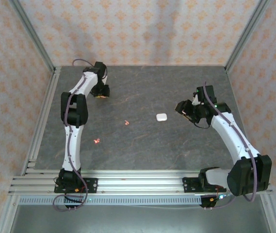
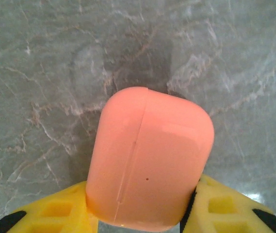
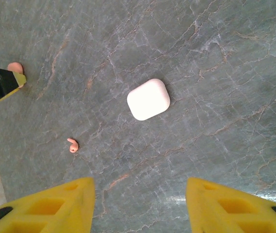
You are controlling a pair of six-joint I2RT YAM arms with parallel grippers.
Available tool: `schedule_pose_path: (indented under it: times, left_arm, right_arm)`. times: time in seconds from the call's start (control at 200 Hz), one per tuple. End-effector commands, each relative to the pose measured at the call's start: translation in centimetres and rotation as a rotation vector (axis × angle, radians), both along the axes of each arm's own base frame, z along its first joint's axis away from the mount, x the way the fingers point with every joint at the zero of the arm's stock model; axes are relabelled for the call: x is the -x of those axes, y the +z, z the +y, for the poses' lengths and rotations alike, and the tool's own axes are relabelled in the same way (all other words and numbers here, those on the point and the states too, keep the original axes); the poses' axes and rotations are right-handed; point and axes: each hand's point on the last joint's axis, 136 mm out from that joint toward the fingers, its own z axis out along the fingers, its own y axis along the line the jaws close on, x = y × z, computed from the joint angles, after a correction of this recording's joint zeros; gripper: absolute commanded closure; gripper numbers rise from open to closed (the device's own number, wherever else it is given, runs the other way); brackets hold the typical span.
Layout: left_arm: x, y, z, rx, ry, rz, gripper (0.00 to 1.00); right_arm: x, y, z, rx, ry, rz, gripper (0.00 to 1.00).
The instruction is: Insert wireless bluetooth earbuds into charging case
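One pink earbud point(image 1: 126, 123) lies loose near the middle of the table point(image 1: 142, 150). A second pink earbud point(image 1: 96, 141) lies nearer the arm bases, apart from the first. Both look tiny, very light and made of hard glossy plastic, so a pinch could easily make one skid or flick away. The safest hold is probably across the rounded head, leaving the stem free to drop into its well.

The white case point(image 1: 161, 117) rests flat with its lid shut, to the right of the first earbud. The pink case point(image 2: 150, 162) is at the far left of the table, clasped by the left gripper point(image 2: 140, 208), whose yellow fingers press on both its flanks. Its lid seam looks closed. The smooth, rounded shell will likely slip if squeezed off-centre.

The right gripper point(image 3: 138, 194) hovers near the white case, fingers partly open with nothing between them.
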Motion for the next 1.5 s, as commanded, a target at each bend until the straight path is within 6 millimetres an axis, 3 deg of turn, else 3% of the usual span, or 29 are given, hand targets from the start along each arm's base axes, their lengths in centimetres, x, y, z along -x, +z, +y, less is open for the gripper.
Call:
schedule_pose_path:
  times: [0.0, 0.155, 0.4, 0.435, 0.625, 0.766, 0.916, 1.031, 1.346, 1.496]
  left_arm:
    - [2.6, 1.0, -2.0, 0.011, -0.122, 0.025, 0.63]
    - [5.2, 3.3, -5.7, 0.041, -0.280, -0.046, 0.64]
    - [10.3, 7.0, -13.3, 0.172, -0.481, -0.183, 0.64]
    - [11.1, 8.5, -14.7, 0.222, -0.500, -0.223, 0.65]
    - [15.6, 12.5, -20.3, 0.331, -0.641, -0.337, 0.66]
    - [18.3, 14.4, -23.2, 0.414, -0.719, -0.351, 0.66]
    - [20.2, 16.2, -25.3, 0.484, -0.772, -0.366, 0.66]
    - [20.8, 16.4, -25.8, 0.487, -0.792, -0.351, 0.66]
    - [21.6, 17.4, -26.5, 0.503, -0.823, -0.354, 0.67]
    - [21.8, 17.3, -26.4, 0.493, -0.823, -0.353, 0.67]
  right_arm:
    - [-0.1, 0.9, 0.3, -0.051, -0.025, -0.027, 0.47]
    - [-0.2, 1.4, 1.3, -0.123, -0.020, -0.028, 0.47]
    - [-0.3, 1.8, 3.1, -0.261, 0.001, -0.033, 0.48]
    - [-0.3, 1.7, 3.5, -0.288, 0.003, -0.027, 0.48]
    - [0.3, 1.8, 7.4, -0.358, 0.115, -0.003, 0.47]
    - [1.0, 2.0, 10.2, -0.376, 0.207, 0.031, 0.46]
    - [1.4, 2.7, 12.3, -0.393, 0.279, 0.027, 0.45]
    - [1.6, 3.2, 13.3, -0.412, 0.313, 0.032, 0.45]
    - [1.0, 3.1, 13.8, -0.411, 0.322, 0.027, 0.45]
    - [0.8, 3.1, 14.3, -0.422, 0.339, 0.030, 0.51]
